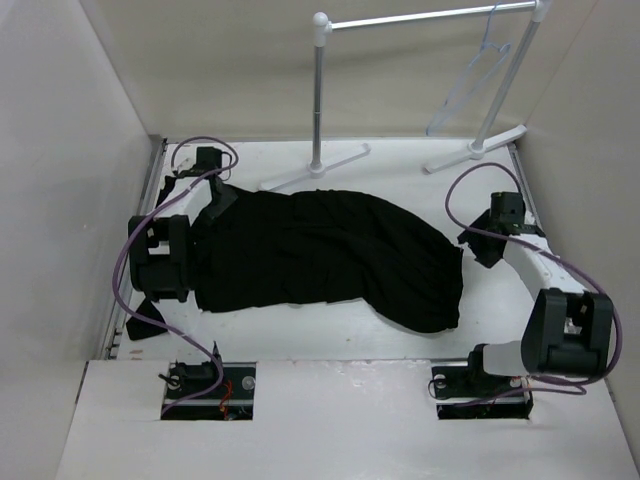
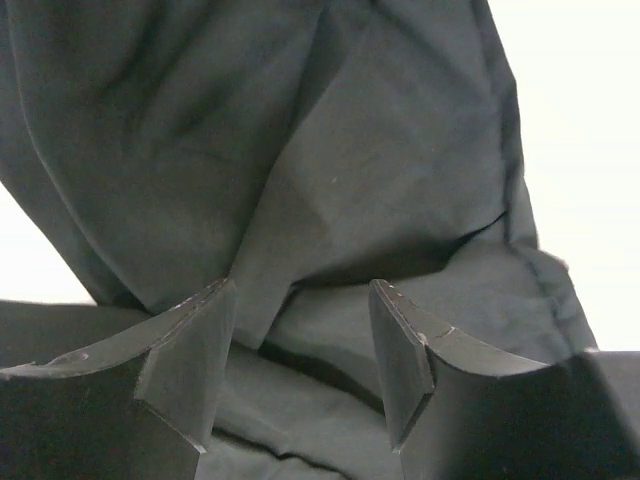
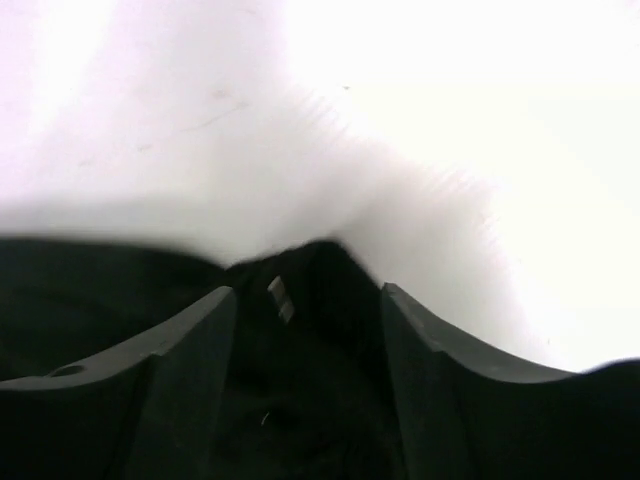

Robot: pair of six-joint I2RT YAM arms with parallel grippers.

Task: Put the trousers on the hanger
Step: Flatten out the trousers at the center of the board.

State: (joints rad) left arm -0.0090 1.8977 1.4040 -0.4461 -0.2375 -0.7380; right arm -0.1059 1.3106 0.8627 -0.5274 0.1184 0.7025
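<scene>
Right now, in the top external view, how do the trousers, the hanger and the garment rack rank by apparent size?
1. trousers: the largest solid area.
2. garment rack: a similar span, but thin tubes standing farther from the camera, so places one and two are unsure.
3. hanger: clearly the smallest.

We note a white table (image 1: 330,335) boxed in by plain pale walls (image 1: 60,150); white tube garment rack (image 1: 420,16) at upper right of frame; lighting even, shadows soft.
</scene>
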